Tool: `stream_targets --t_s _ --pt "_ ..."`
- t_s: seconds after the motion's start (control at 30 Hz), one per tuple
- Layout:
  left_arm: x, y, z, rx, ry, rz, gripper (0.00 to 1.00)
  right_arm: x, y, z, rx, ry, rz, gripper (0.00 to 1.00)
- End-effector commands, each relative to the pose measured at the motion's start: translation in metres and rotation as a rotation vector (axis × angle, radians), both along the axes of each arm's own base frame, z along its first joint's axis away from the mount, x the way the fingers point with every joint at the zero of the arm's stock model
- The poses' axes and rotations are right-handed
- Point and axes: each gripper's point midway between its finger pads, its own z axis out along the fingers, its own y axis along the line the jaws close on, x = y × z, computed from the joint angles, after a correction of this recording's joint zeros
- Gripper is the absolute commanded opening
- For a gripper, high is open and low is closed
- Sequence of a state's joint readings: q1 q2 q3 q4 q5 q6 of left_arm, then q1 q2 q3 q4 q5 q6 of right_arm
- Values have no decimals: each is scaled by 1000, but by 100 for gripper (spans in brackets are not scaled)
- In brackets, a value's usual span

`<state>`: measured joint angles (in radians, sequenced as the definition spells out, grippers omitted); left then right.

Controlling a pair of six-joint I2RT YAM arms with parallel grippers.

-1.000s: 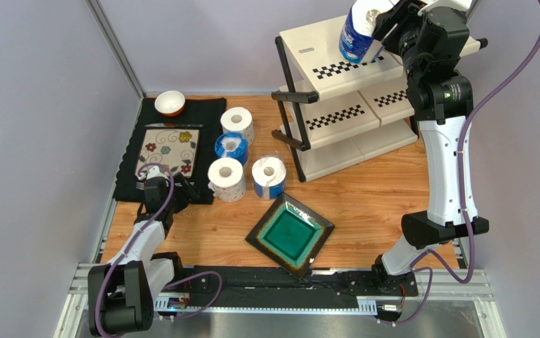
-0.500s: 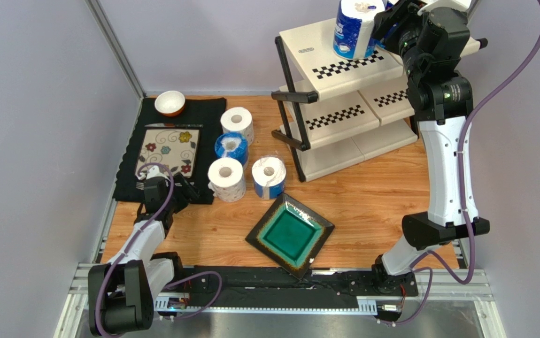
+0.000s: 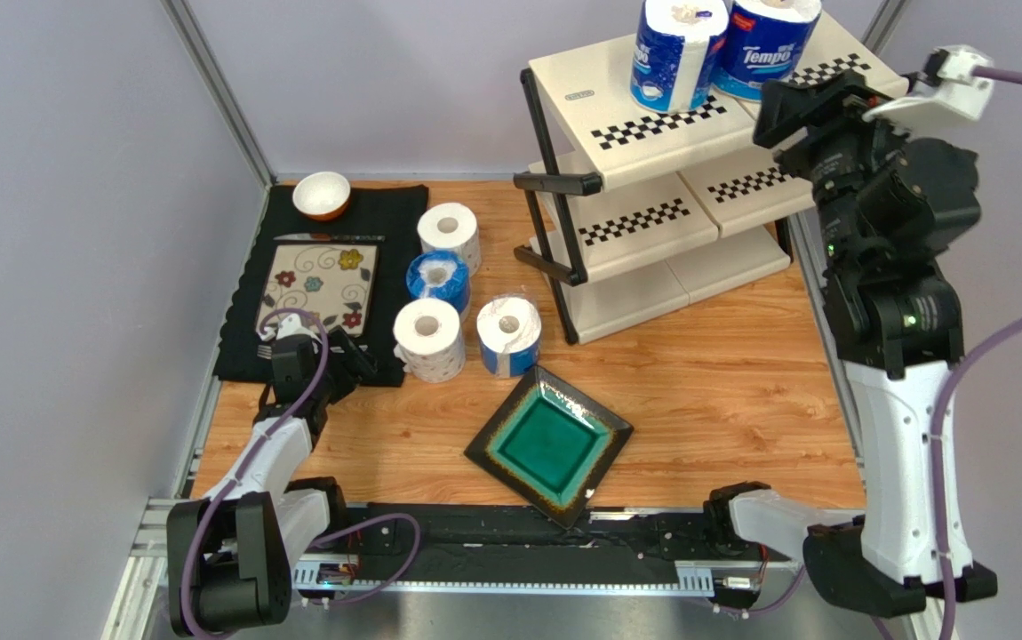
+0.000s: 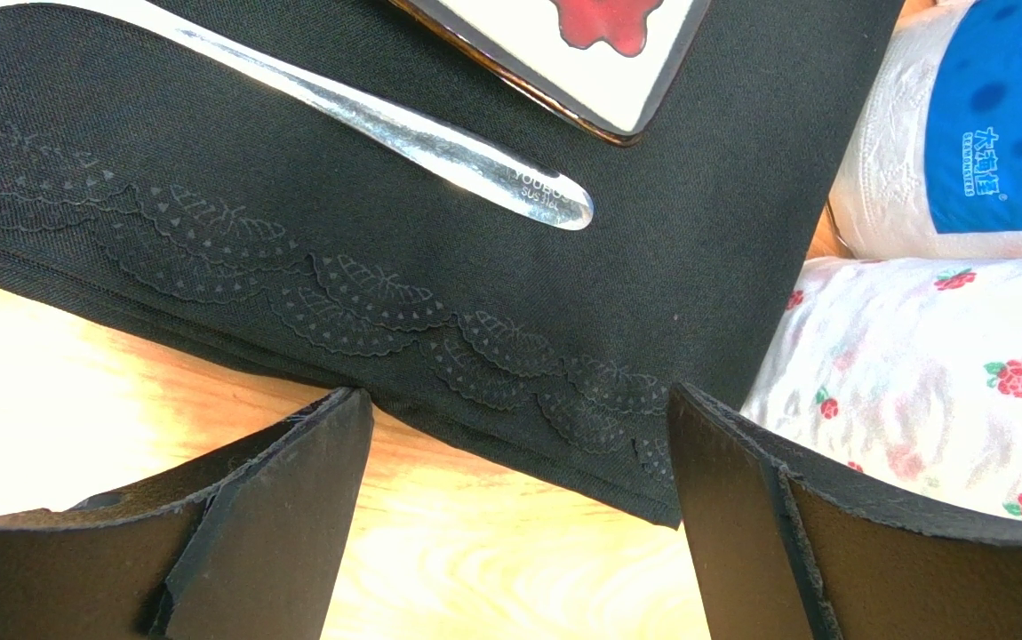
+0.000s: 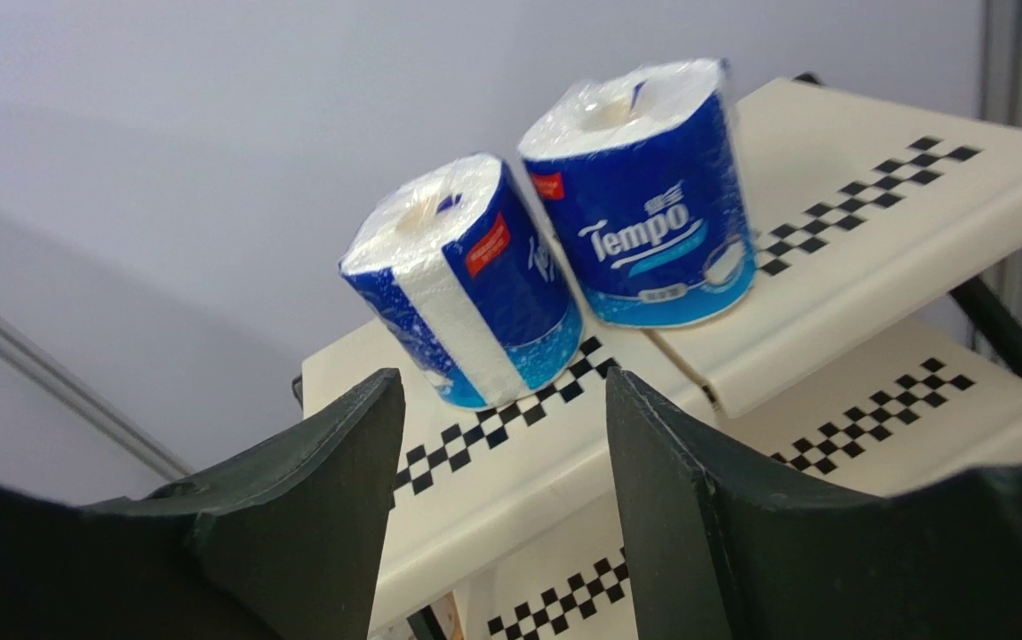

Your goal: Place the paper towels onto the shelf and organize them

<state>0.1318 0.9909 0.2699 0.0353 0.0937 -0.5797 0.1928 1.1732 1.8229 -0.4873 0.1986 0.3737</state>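
Observation:
Two blue-and-white Tempo paper towels stand side by side on the top tier of the cream shelf; the right wrist view shows them too. My right gripper is open and empty, pulled back just right of the shelf top. Several more rolls stand on the table: a plain white one, a blue-topped one, a flower-printed one and a blue-wrapped one. My left gripper is open and empty, low over the placemat's edge, left of the printed roll.
A black floral placemat lies at the left with a small white bowl at its back and a metal fork on it. A green square plate lies at the front middle. Grey walls close in both sides.
My right gripper set the Tempo roll upright on the shelf's top tier, let go, and drew back to the right and down. A second Tempo roll behind it now shows. The left arm stayed still.

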Motion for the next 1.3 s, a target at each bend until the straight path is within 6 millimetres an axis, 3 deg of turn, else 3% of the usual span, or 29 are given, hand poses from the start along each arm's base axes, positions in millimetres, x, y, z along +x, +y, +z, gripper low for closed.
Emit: stream_targets --t_s 0.0,0.03,0.07,0.1,0.17,0.2,0.23,0.33,0.37,0.43,0.57,0.63,1.27 --pt "-19 -2 -22 -27 97 12 90 -19 -48 20 42 -41 -234 61" --pt "-19 -2 -21 -26 94 12 90 -17 -60 20 40 -18 -281 61" --pt "-19 -2 -22 -27 97 12 90 -3 -65 4 16 58 -302 61" --pt "-20 -2 -22 -26 97 13 90 4 -67 2 28 72 -293 61" --pt "-20 -2 -22 -27 95 10 90 8 -95 6 71 70 -339 61" --pt "-20 -2 -21 -26 95 12 90 23 -95 -1 120 87 -297 61" --pt "-20 -2 -21 -26 95 12 90 26 -118 -2 156 83 -337 61" --pt "-20 -2 -22 -28 93 11 90 58 -140 -18 220 128 -299 61" --pt "-19 -2 -21 -27 92 13 90 61 -142 -10 219 108 -285 61" --pt "-19 -2 -21 -28 93 11 90 81 -143 -16 199 123 -244 61" --pt "-18 -3 -20 -32 87 11 90 101 -136 -1 130 69 -158 63" --pt "-18 -3 -20 -35 88 9 90 113 -131 -5 112 72 -111 64" --pt "-18 -4 -19 -45 83 8 90 145 -108 -33 57 111 82 65"
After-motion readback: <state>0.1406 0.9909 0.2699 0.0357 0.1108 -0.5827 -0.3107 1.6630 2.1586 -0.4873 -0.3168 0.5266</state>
